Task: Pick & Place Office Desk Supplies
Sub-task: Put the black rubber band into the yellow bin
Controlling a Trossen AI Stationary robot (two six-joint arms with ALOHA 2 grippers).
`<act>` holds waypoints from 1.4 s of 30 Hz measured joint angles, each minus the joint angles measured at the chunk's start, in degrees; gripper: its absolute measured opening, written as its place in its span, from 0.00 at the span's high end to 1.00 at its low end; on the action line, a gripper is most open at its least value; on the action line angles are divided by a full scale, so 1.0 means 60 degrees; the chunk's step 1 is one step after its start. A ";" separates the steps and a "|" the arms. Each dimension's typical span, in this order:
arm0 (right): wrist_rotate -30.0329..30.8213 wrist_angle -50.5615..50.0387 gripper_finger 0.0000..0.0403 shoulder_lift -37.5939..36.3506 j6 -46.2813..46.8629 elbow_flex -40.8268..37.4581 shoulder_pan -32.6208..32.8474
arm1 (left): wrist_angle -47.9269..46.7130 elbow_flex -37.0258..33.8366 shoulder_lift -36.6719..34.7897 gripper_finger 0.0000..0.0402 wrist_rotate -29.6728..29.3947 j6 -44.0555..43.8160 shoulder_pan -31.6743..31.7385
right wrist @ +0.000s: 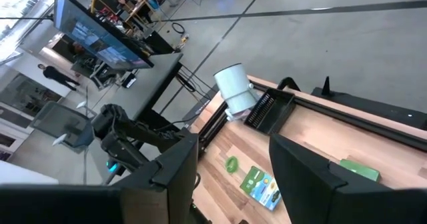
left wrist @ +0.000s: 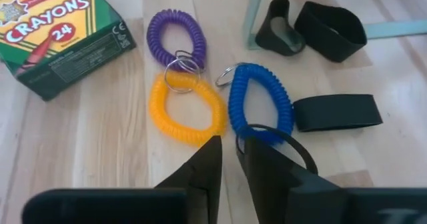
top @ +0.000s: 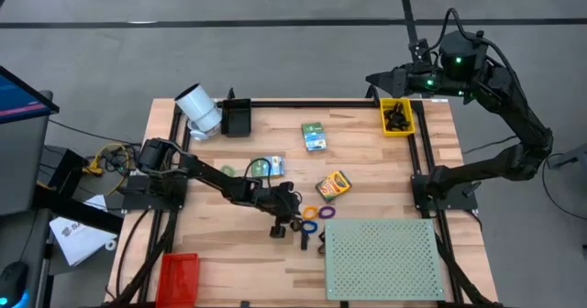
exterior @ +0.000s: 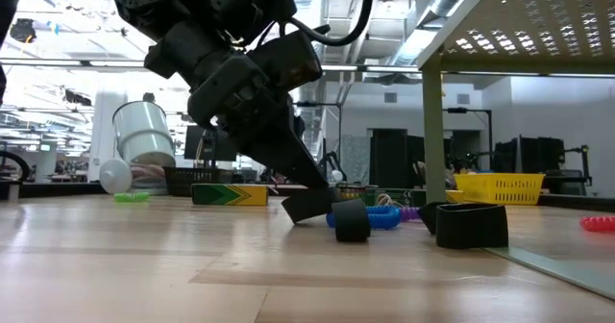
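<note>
We take the crayon box point(top: 333, 185) as our landmark, lying flat near the middle of the wooden table point(top: 238, 253). The left gripper point(left wrist: 228, 159) is down at the tabletop just beside the crayon box, on the side toward the pale green perforated board point(top: 385, 258). In the left wrist view its fingers stand only a narrow slit apart, and we see a black band between them; the tips hover at the near edges of the orange ring point(left wrist: 187, 109) and the blue ring point(left wrist: 260, 104), and the band loops around one finger. The purple ring point(left wrist: 177, 37) lies closest to the crayon box, touching the orange ring through a small metal keyring, with the blue ring beside the orange one on the far side from the box. Three black bands point(left wrist: 330, 29) lie beyond the blue ring, toward the board's edge, two of them close together by the board's leg. Farther from the crayon box, toward the back of the table, sit a green box point(top: 315, 136) and another green box point(top: 267, 168), both well apart from the rings. The right gripper point(right wrist: 230, 161) hangs high over the yellow bin point(top: 397, 116) at the back corner, far from the crayon box, its fingers part open and holding nothing. A white cylinder point(top: 198, 109) lies tipped at the opposite back corner.
</note>
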 joint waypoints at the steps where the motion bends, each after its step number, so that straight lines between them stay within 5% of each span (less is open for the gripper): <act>1: 0.0001 0.0000 0.55 0.0000 0.0027 0.0000 0.0000 | 0.0014 0.0000 0.0000 0.86 -0.0003 -0.0003 0.0000; 19: 0.0026 0.0000 0.55 0.0000 0.0179 0.0000 0.0408 | -0.0078 0.0000 0.0000 0.76 0.0157 -0.0314 -0.0257; 32: 0.0023 0.0029 0.55 0.0000 0.0216 0.0000 0.0408 | 0.0259 0.0011 0.0661 0.88 0.0212 -0.0840 -0.0008; 35: 0.0023 0.0036 0.55 0.0000 0.0216 0.0000 0.0408 | 0.0017 -0.0011 0.0375 0.97 0.0161 -0.0963 0.0099; 42: -0.0006 0.0021 0.55 0.0075 -0.0364 0.0003 0.0682 | 0.0012 -0.0015 -0.0934 1.00 0.0105 -0.1683 0.0715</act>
